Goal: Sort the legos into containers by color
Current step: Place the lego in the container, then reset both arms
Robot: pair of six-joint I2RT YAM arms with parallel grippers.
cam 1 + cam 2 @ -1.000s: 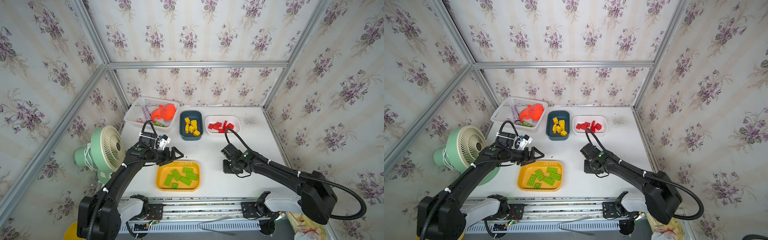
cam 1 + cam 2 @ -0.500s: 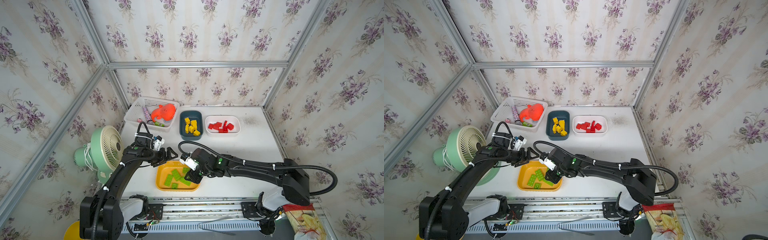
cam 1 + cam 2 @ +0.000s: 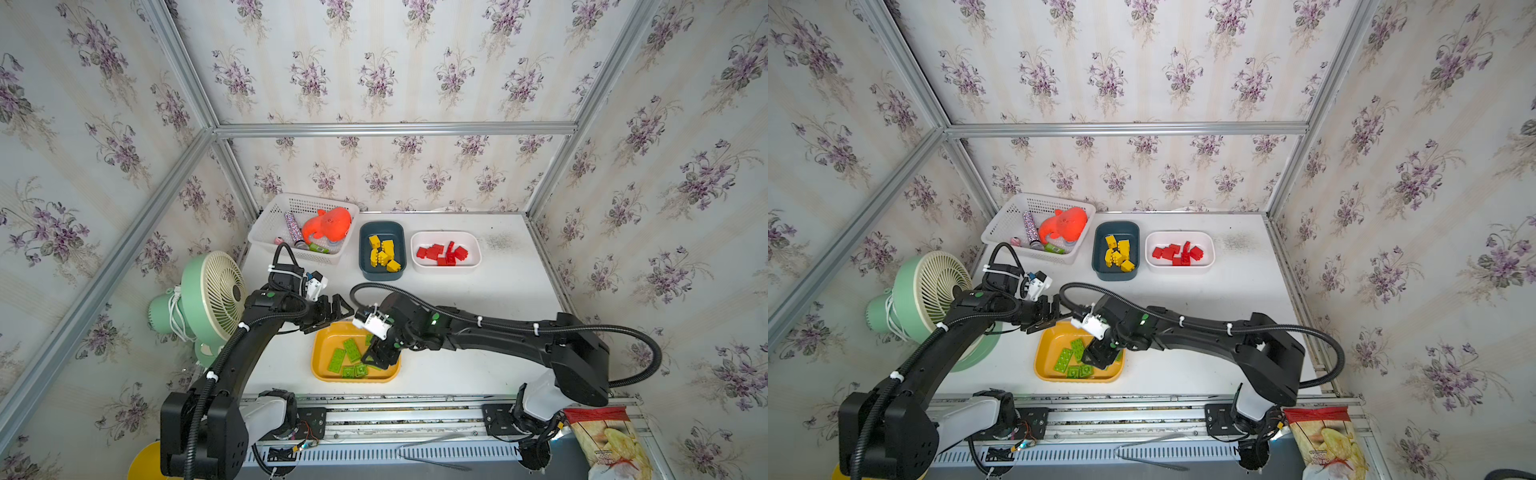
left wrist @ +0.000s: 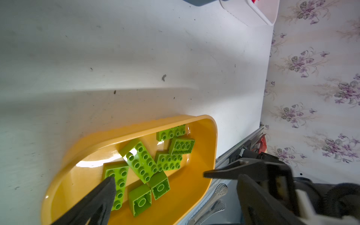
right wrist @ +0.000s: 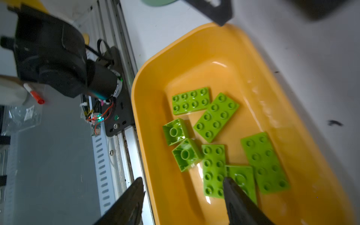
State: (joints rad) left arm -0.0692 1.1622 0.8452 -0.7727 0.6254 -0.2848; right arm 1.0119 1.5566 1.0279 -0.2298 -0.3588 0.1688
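Note:
Several lime green legos [image 3: 351,349] lie in the orange-yellow tray [image 3: 318,365] near the table's front edge. Yellow legos [image 3: 384,253] fill the dark teal tray [image 3: 381,226] at the back, and red legos [image 3: 442,254] lie in the white tray [image 3: 444,235] beside it. My right gripper [image 5: 183,179] hangs open just above the orange tray's front part with nothing between its fingers. One fingertip is over a square green lego [image 5: 241,179], the other beyond the rim. My left gripper [image 4: 158,176] stands wide open and empty over the tray's far left edge.
At the back left a white lattice basket [image 3: 270,224] holds an orange toy [image 3: 328,224]. A green fan [image 3: 208,299] stands off the table's left side. Metal tongs [image 4: 214,198] lie below the front edge. A snack bag [image 3: 611,440] sits at the front right.
My right arm swung from the table's right middle across to the orange tray, and its jaws have just opened there. The left gripper shifted slightly and stayed open.

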